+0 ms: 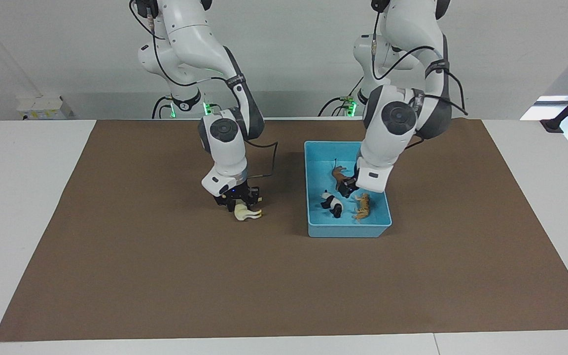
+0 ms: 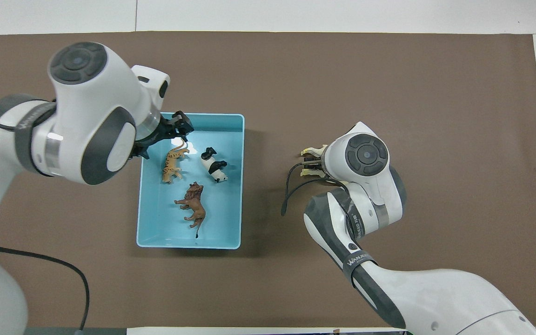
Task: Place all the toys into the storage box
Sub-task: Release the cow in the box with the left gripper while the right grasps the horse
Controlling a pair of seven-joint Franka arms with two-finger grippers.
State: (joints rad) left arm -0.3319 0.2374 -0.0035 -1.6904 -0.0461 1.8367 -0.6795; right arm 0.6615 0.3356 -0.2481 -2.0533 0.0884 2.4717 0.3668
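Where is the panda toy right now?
The panda lies inside the blue storage box, beside the tiger and farther from the robots than the brown animal. The left gripper hangs over the box.

We see a robotics lab: two white arms (image 1: 225,98) bolted at a bare white counter (image 1: 22,162) with a brown mat (image 1: 165,276), plain grey wall.
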